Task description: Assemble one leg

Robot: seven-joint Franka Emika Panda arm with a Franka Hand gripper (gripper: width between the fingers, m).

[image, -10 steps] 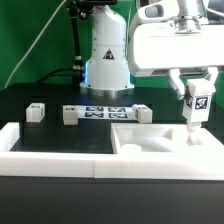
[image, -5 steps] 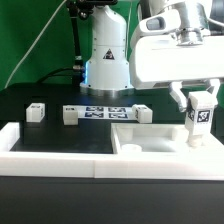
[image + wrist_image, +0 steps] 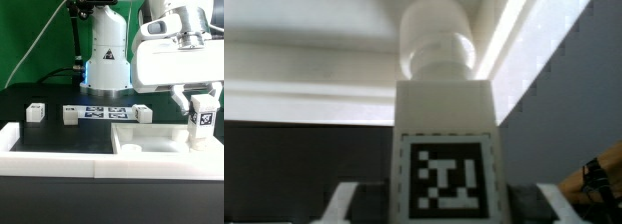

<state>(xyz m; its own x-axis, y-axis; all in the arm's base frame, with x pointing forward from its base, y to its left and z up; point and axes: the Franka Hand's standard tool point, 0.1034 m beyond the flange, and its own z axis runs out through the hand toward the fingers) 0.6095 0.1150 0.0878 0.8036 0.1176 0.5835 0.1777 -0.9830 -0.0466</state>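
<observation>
The gripper [image 3: 200, 102] clamps the leg [image 3: 203, 126] upright over a corner of the tray-like part [image 3: 150, 150], apparently aligning it for insertion.

Bright, even light on the exterior view, falling from above by the look of it: the white arm casing [image 3: 170, 60] is nearly washed out on top and grey underneath. The black counter [image 3: 60, 135] swallows the light, and shadows are lost on it. The picture is coarse and soft all over. Over on the wrist view, the leg [image 3: 446, 115] takes up the middle of the frame, out of focus. Its tag [image 3: 448, 185] is smeared at the edges, and a hard white glare sits behind it.
</observation>
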